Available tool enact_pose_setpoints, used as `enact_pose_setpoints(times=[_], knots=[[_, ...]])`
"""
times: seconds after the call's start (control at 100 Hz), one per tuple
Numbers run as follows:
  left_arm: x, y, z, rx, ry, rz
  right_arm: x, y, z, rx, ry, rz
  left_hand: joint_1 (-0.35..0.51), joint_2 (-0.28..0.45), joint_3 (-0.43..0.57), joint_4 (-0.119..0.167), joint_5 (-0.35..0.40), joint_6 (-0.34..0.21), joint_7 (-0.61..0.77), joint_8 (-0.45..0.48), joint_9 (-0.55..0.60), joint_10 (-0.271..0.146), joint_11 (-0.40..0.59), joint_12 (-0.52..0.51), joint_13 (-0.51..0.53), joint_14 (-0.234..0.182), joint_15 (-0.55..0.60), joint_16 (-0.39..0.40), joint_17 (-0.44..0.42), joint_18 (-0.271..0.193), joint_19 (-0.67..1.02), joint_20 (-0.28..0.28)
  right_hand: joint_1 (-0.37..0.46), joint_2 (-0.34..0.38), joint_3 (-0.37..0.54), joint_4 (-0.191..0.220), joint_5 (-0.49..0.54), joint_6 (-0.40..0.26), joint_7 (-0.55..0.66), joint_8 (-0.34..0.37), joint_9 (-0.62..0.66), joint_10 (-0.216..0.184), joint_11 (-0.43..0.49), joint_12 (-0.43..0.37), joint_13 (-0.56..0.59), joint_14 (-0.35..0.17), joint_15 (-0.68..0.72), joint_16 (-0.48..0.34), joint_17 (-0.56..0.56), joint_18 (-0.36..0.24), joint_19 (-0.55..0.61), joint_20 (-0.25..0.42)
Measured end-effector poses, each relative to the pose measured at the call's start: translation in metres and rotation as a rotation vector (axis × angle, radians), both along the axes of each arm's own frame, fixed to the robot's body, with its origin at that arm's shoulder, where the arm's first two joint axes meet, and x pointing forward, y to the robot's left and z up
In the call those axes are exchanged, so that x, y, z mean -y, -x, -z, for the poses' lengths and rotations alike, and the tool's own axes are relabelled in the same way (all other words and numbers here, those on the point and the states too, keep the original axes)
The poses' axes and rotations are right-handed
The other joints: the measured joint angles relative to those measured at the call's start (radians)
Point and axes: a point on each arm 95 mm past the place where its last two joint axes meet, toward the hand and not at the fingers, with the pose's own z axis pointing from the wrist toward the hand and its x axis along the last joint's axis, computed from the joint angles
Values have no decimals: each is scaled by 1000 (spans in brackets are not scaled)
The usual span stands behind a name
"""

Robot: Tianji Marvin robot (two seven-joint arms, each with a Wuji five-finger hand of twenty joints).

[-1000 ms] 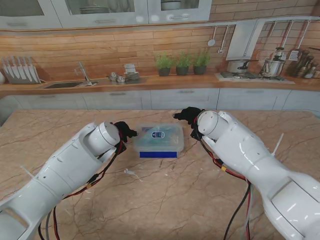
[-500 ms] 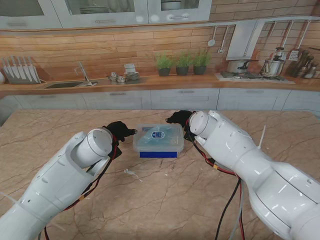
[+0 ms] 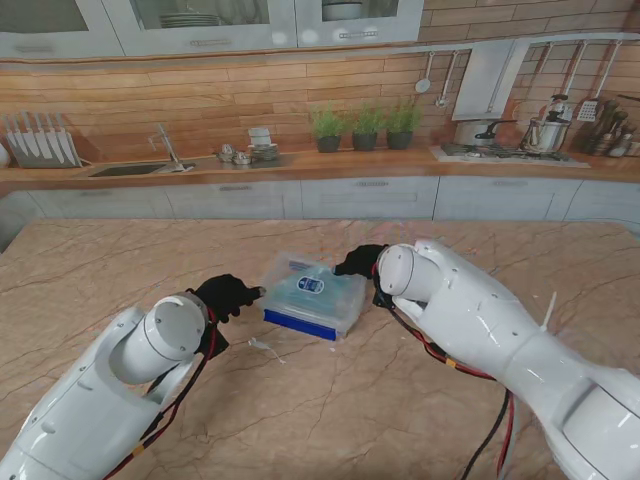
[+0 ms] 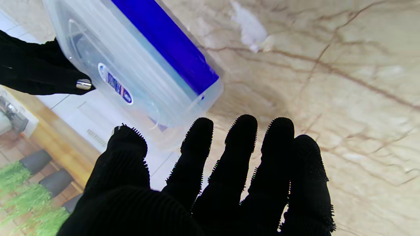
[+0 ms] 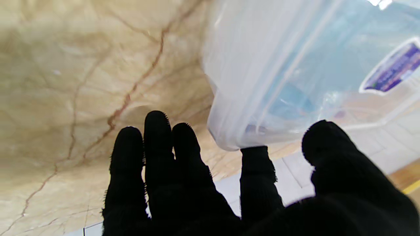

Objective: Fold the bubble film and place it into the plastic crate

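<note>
a beige marble table (image 3: 330,400) with brown veins fills the foreground; behind it run a wooden counter (image 3: 300,165), a brick wall and three potted herbs (image 3: 365,125). the plastic crate (image 3: 312,294) sits mid-table, turned askew. the left hand (image 3: 226,295) is spread, holding nothing, just beside it; the right hand (image 3: 362,263) touches its far corner, grip unclear.

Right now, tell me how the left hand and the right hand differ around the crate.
The left hand sits on the crate's left, fingers spread and clear of it; the right hand is on its right, with a fingertip against its corner. The left hand is nearer to me; the right hand is farther. Both wear black gloves, and neither grips the crate.
</note>
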Motion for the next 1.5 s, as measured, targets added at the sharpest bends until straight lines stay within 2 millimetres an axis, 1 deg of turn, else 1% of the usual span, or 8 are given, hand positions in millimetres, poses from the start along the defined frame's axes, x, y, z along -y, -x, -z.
enact_pose_setpoints(times=[0.21,0.5,0.6,0.94,1.09,1.2,1.35,1.5], knots=[[-3,7,11,-33,-24,7,-4,36,10,-2,-5,-15,-7,0,-1,0,25,17,-8,0,0,0,0,0,-1,2,0,0,-1,2,0,0,-20,16,-22,-16,24,23,14,1,1,-1,1,0,0,0,11,0,6,0,0,0],[6,-1,32,-29,-75,-6,-11,76,16,35,-22,-27,-19,10,-7,0,28,48,-19,-2,-1,12,0,0,-11,8,1,8,-7,6,0,0,-22,30,-33,-17,28,42,39,5,1,-2,1,0,0,0,11,0,9,0,0,0],[8,-10,34,-52,-47,-10,-10,89,18,51,-34,-26,-20,28,-11,15,38,57,-19,-2,-1,12,0,0,-11,9,2,9,-7,6,0,0,-22,38,-33,-17,26,66,37,5,1,-2,1,0,0,-1,11,0,9,0,0,0],[30,-22,33,-74,-36,51,-2,118,15,43,-34,-75,-36,9,-10,15,37,107,0,11,22,12,31,0,25,9,36,21,26,8,21,16,-20,22,-34,-17,33,91,40,14,1,2,1,0,0,0,11,0,10,0,0,0],[39,-25,31,-87,-60,78,8,127,16,56,-41,-61,-16,-42,25,5,36,83,72,11,84,-5,65,24,82,1,66,22,78,10,46,36,-20,19,-34,-16,48,83,21,-10,1,2,1,0,0,0,11,0,10,0,0,0],[43,-25,29,-83,-66,74,14,127,14,58,-52,-46,-21,-87,95,-2,81,92,144,-17,156,-14,95,32,159,-7,105,32,146,18,81,60,-1,18,-31,-13,48,82,2,-24,28,2,2,0,2,3,11,0,11,0,0,0],[48,-26,29,-82,-37,43,18,122,8,5,-144,23,-23,-139,195,-9,101,119,196,-35,217,-18,118,35,227,-16,143,32,210,27,117,76,-1,18,-14,-3,48,171,-1,-24,86,3,1,-7,36,15,21,0,37,2,0,0],[51,-26,29,-89,-34,38,21,109,4,13,-166,111,-23,-146,210,-25,101,127,209,-42,227,-26,119,35,248,-21,151,32,229,27,126,78,-1,18,-14,-3,72,254,-26,-24,141,16,18,3,91,34,37,3,82,29,14,0]])
